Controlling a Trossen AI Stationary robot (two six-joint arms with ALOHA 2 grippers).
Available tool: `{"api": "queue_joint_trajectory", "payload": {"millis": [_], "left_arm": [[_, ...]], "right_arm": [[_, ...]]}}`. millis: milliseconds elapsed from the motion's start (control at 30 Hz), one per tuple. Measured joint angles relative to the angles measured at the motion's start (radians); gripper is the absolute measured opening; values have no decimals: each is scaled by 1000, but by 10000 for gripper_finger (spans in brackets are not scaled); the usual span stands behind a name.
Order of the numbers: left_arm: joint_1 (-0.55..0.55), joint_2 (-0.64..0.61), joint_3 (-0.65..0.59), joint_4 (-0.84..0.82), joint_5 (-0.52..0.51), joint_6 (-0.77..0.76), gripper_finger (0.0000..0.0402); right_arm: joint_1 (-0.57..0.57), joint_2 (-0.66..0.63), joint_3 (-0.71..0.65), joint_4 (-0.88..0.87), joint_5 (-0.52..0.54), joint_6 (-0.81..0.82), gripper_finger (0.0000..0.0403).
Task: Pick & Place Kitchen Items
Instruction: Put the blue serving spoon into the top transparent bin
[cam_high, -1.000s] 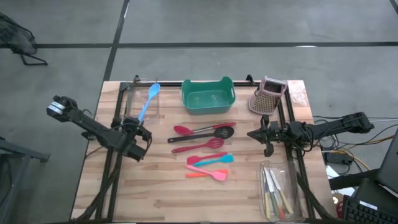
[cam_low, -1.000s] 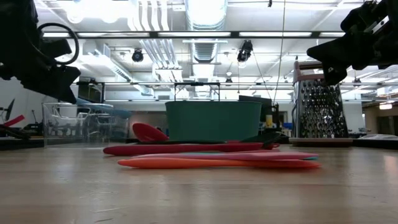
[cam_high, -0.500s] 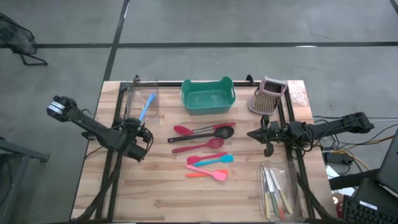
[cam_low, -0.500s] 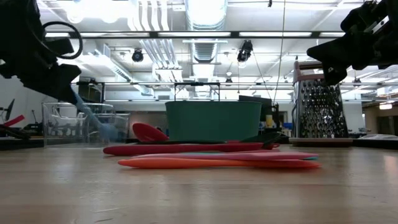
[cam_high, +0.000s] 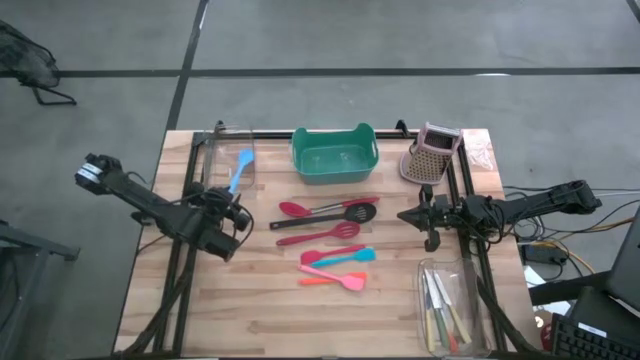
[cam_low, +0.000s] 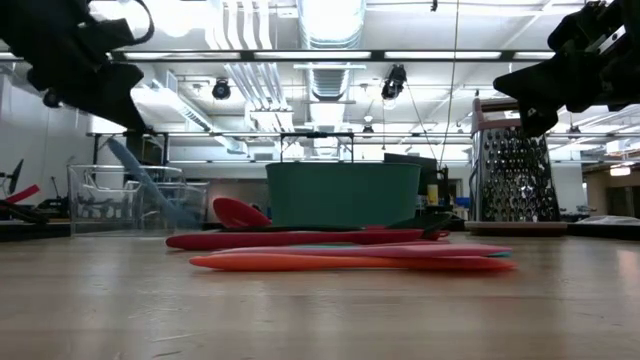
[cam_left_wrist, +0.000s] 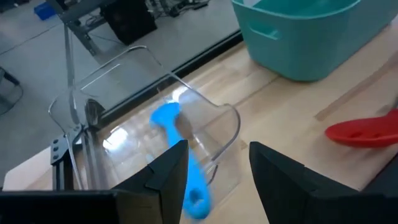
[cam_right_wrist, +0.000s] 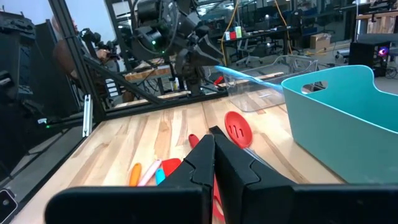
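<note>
Table: I log seven utensils still loose mid-board.
Clear bin: blue spatula, held a second ago, now leans inside; one item placed.
Left gripper: spread, empty, just beside bin; its wrist view shows this.
Right gripper: pressed closed, empty, waiting right of the utensils.

A wooden table stands on grey concrete floor beneath bright ceiling lights and ducts.

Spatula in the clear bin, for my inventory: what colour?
Blue spatula; left wrist view shows it best.
</note>
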Motion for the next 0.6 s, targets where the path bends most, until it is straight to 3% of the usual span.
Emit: {"api": "queue_joint_trajectory", "payload": {"millis": [300,433,600], "left_arm": [[1,1,7,8,98,31,161],[5,0,7,-4,116,38,124],[27,-1,6,-26,158,39,48]], "right_arm": [[0,0,0,0,0,0,9],[0,0,0,0,0,0,9],[0,0,0,0,0,0,9]]}}
